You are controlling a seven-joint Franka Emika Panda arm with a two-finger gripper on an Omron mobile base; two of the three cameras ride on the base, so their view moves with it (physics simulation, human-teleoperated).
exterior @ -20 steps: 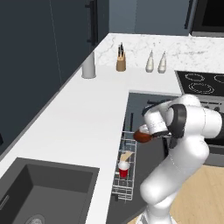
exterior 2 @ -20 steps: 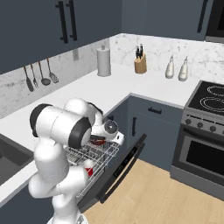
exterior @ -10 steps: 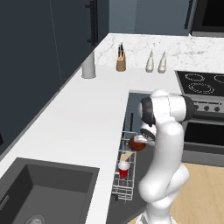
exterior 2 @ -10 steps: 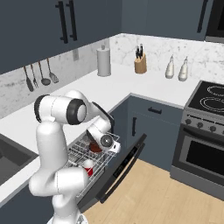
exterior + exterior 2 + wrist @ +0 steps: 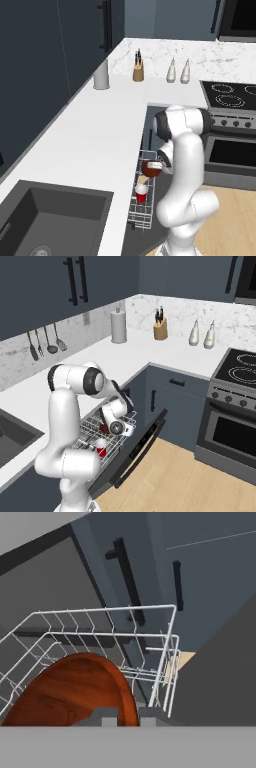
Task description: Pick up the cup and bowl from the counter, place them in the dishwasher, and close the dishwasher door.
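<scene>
The fingers (image 5: pixel 156 167) hold the bowl (image 5: pixel 150 169) over the white rack (image 5: pixel 141 215), beyond the cup (image 5: pixel 141 192).

The left base view looked forward and down from behind the arm's left side, along the white marbled L-shaped counter (image 5: pixel 90 135) toward the far corner. The right base view faced the same corner from behind the arm's right side, taking in more wooden floor. Both shared the counter, the white wire rack (image 5: pixel 142 200) (image 5: pixel 100 431) and the steel oven (image 5: pixel 232 135) (image 5: pixel 230 421). The hand view sat very near, looking along the gripper into the rack (image 5: pixel 150 642) and past it at dark grey-blue cabinet fronts (image 5: pixel 200 572).
</scene>
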